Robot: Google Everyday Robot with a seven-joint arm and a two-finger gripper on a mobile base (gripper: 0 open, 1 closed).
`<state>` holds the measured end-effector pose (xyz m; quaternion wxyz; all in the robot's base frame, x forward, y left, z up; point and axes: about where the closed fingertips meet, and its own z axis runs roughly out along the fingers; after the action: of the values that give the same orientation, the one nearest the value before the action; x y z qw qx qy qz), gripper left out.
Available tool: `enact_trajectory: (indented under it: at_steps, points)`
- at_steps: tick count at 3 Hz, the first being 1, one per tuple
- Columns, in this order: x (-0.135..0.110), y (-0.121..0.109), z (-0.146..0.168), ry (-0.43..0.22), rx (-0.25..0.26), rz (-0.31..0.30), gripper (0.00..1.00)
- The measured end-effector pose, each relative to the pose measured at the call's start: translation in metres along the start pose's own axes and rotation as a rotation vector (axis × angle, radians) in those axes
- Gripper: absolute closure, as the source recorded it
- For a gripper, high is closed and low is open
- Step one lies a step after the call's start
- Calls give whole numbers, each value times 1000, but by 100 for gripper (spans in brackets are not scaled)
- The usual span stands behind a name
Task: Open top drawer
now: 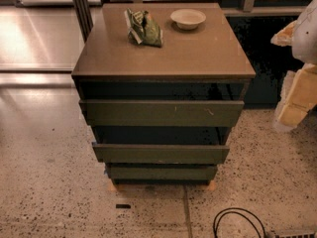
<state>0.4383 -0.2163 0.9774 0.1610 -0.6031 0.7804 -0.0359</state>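
The top drawer (pixel 161 113) is the widest olive-green front on the brown cabinet (pixel 163 63), with small pale scratches right of centre. A dark gap runs above it and none of its inside shows. Two narrower olive fronts, the middle one (pixel 161 153) and the bottom one (pixel 161 172), sit below it. My gripper (pixel 298 90) is the white and pale-yellow shape at the right edge of the view. It hangs to the right of the cabinet, about level with the top drawer, and touches nothing.
A crumpled green snack bag (pixel 144 29) and a white bowl (pixel 188 19) lie on the cabinet top. A black cable loop (pixel 237 223) and a small dark object (pixel 123 206) lie on the speckled floor in front. A dark wall stands behind on the right.
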Motion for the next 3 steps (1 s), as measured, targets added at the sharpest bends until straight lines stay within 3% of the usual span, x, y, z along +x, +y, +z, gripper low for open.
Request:
enact_trajectory:
  at_steps: [1, 2, 3]
  points:
    - [-1, 0, 2, -4, 0, 2, 0]
    - [-12, 2, 32, -58, -32, -21, 0]
    - [-36, -8, 82, -140, -57, -111, 0]
